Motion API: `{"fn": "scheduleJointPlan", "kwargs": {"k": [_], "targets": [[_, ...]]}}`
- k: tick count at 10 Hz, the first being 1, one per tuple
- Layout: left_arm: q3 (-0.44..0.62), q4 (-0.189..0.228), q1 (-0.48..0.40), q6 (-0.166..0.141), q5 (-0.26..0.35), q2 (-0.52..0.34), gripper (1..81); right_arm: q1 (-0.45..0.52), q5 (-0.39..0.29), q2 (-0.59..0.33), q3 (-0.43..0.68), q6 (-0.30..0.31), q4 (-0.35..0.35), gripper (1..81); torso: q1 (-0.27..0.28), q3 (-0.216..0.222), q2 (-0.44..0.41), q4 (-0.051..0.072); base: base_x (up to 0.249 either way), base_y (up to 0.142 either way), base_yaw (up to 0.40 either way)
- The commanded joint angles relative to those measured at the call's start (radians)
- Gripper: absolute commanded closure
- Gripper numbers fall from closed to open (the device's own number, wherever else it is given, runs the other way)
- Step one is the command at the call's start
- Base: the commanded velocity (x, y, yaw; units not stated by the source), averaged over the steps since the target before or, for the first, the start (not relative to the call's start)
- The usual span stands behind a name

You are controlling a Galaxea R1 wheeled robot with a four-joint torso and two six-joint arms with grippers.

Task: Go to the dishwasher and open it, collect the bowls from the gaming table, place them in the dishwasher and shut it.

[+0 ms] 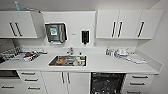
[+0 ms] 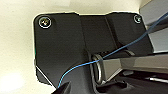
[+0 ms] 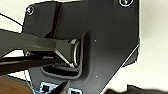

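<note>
The head view faces a white kitchenette straight on. The dishwasher (image 1: 107,83) sits under the worktop (image 1: 100,65) at about five o'clock in the view; its dark front door is in place and reflections show faintly on it, so it stands shut. White drawers (image 1: 138,83) with bar handles flank it on one side, and white cabinet doors (image 1: 65,82) on the other.

A steel sink (image 1: 68,61) is set into the worktop near the centre, with crockery lying in it and a tap (image 1: 71,51) just behind. At nine o'clock a dish rack (image 1: 15,54) holds mixed items, one of them red. At three o'clock a stack of plates (image 1: 121,53) rests on the worktop beside a folded cloth (image 1: 137,60).

On the wall hang a paper towel dispenser (image 1: 56,32) and a dark soap dispenser (image 1: 85,37); white wall cupboards (image 1: 123,24) run along twelve o'clock.

Both wrist views show the robot's own dark plate against pale surfaces. Whether the jaws on either arm are released or clenched cannot be told.
</note>
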Motion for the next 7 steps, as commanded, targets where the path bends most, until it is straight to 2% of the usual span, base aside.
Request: {"fn": "scheduleJointPlan", "kwargs": {"k": [1, 2, 3, 4, 5, 6, 7], "targets": [[-0.002, -0.005, -0.044, 0.005, 0.048, -0.004, 1.0, 0.049, -0.042, -0.004, -0.004, 0.004, 0.002, 1.0, 0.000, 0.000, 0.000, 0.000, 0.000, 0.000, 0.000], [-0.002, -0.005, -0.044, 0.006, 0.048, -0.004, 1.0, 0.034, -0.041, 0.002, -0.006, 0.005, 0.025, 1.0, 0.000, 0.000, 0.000, 0.000, 0.000, 0.000, 0.000], [-0.002, -0.005, -0.044, 0.006, 0.048, -0.007, 1.0, 0.023, -0.038, 0.002, -0.010, -0.014, 0.135, 1.0, 0.000, 0.000, 0.000, 0.000, 0.000, 0.000, 0.000], [-0.002, -0.005, -0.044, 0.005, 0.048, -0.005, 1.0, 0.021, -0.036, 0.002, -0.015, -0.150, 0.267, 1.0, 0.000, 0.000, 0.000, 0.000, 0.000, 0.000, 0.000], [-0.002, -0.005, -0.044, 0.003, 0.048, -0.005, 1.0, 0.027, -0.041, 0.003, -0.015, -0.337, 0.441, 1.0, 0.000, 0.000, 0.000, 0.000, 0.000, 0.000, 0.000], [-0.002, -0.006, -0.044, 0.003, 0.048, -0.005, 1.0, 0.029, -0.042, 0.002, -0.015, -0.564, 0.647, 1.0, 0.000, 0.000, 0.000, 0.000, 0.000, 0.000, 0.000], [-0.002, -0.006, -0.044, 0.003, 0.048, -0.007, 1.0, 0.026, -0.042, 0.003, -0.015, -0.743, 0.796, 1.0, 0.000, 0.000, 0.000, 0.000, 0.000, 0.000, 0.000]]}}
